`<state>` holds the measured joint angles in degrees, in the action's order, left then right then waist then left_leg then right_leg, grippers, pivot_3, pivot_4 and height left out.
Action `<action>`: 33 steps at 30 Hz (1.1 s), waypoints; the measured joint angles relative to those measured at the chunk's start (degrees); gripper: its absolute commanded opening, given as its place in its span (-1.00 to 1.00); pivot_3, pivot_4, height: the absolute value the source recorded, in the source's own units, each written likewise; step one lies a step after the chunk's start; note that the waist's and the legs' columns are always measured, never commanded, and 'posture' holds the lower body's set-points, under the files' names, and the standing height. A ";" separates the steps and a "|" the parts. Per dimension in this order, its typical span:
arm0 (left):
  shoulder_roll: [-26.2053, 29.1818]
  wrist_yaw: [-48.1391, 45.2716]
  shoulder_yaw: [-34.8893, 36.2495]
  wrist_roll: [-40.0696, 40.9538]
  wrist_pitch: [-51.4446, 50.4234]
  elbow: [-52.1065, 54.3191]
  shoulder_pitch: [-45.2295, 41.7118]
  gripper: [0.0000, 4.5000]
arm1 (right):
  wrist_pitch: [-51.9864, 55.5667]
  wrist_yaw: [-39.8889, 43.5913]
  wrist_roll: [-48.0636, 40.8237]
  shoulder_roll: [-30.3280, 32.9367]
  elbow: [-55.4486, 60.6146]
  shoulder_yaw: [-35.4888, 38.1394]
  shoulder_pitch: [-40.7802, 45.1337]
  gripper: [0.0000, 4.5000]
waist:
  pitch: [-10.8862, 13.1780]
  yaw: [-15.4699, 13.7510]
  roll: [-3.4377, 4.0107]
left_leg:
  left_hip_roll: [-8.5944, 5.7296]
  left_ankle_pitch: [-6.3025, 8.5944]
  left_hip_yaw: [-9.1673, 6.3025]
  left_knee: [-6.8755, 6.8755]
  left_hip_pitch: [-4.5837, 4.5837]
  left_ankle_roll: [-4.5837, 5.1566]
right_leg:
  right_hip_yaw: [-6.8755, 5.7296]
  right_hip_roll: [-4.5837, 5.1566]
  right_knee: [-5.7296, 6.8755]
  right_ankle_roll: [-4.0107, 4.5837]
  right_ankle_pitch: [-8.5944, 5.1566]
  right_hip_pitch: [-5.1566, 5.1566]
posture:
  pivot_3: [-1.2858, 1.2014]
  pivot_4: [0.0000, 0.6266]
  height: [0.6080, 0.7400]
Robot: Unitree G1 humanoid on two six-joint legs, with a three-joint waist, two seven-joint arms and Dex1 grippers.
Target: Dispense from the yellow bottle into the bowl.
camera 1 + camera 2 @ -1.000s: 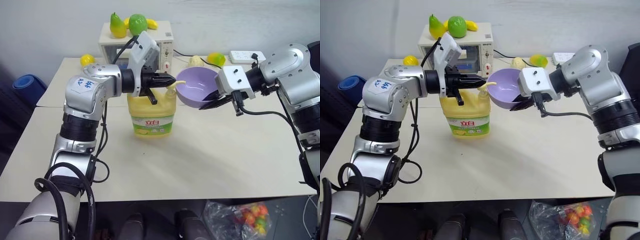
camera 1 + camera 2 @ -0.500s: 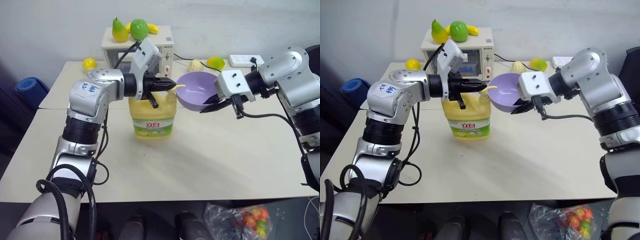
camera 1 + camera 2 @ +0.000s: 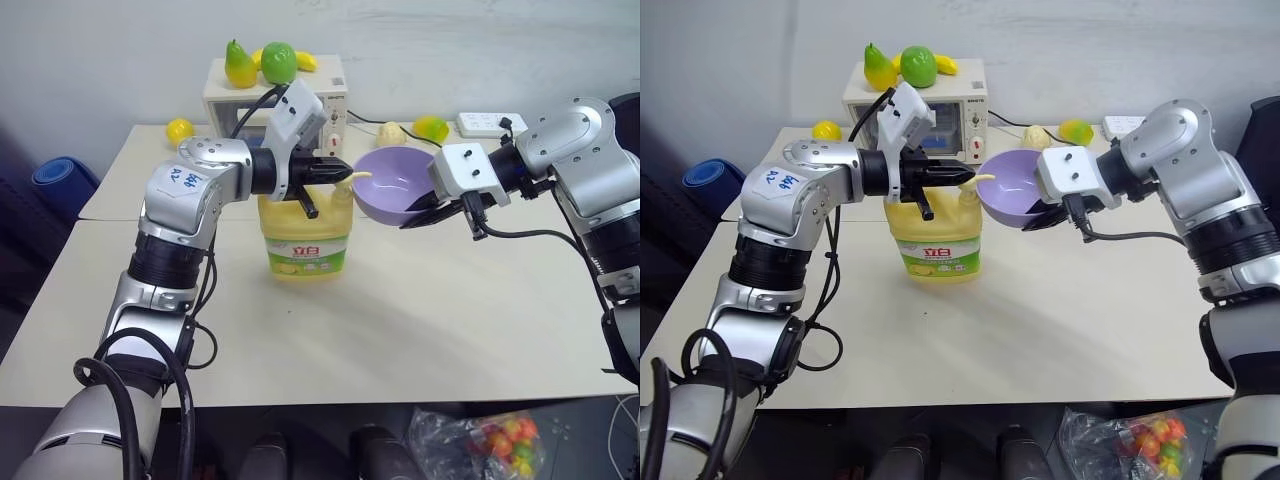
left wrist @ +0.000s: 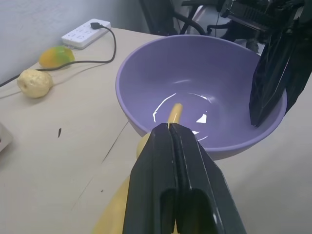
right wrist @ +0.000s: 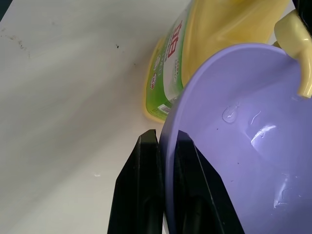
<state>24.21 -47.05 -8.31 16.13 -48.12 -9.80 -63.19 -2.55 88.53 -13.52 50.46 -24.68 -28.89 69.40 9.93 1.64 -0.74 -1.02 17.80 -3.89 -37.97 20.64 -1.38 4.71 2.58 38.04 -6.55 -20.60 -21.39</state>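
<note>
We see the yellow bottle standing upright on the cream table, its green-and-white label showing red characters we read as "立白". Our left gripper, fingers pressed together, sits over its pump nozzle. Our right gripper pinches the lavender bowl by its rim, holding it under the spout, above the table.

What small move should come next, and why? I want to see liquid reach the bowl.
Probably press the shut left gripper down on the yellow bottle's pump: its spout already reaches over the bowl, which the right gripper pinches by the rim.
</note>
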 measured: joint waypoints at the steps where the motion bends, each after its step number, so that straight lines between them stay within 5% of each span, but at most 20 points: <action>1: 0.03 -0.14 0.21 0.13 -0.04 0.01 -0.32 -0.99 | -0.13 0.00 0.00 0.00 -0.02 0.02 0.00 -1.00 | 0.01 0.00 0.00 | 0.00 0.00 0.00 0.01 0.03 0.00 | 0.00 0.00 -0.02 0.00 0.00 -0.02 | 0.03 -0.52 1.00; 18: 1.33 3.24 10.10 6.33 -4.44 4.52 -1.13 -0.99 | -1.11 0.06 1.25 -1.03 -1.13 5.80 -2.02 -1.00 | 0.17 -0.04 -0.04 | -0.03 -0.31 0.00 -0.36 2.51 -0.51 | -0.15 0.01 0.66 0.01 0.01 -2.64 | 0.03 -0.52 1.00; 33: 6.04 4.24 16.97 16.86 -7.91 20.16 2.76 -0.99 | 0.44 -4.90 5.61 -1.67 -5.14 11.34 -12.62 -1.00 | 0.17 -0.04 -0.05 | -0.06 -0.32 0.00 -0.59 2.54 -0.52 | -0.48 0.04 0.87 0.01 0.01 -2.64 | 0.03 -0.52 1.00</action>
<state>30.25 -42.81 8.65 32.99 -56.03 10.36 -60.43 -2.11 83.63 -7.91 48.79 -29.82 -17.55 56.78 10.11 1.59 -0.79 -1.08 17.47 -3.89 -38.56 23.17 -1.89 4.22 2.62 38.91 -6.54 -20.59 -24.03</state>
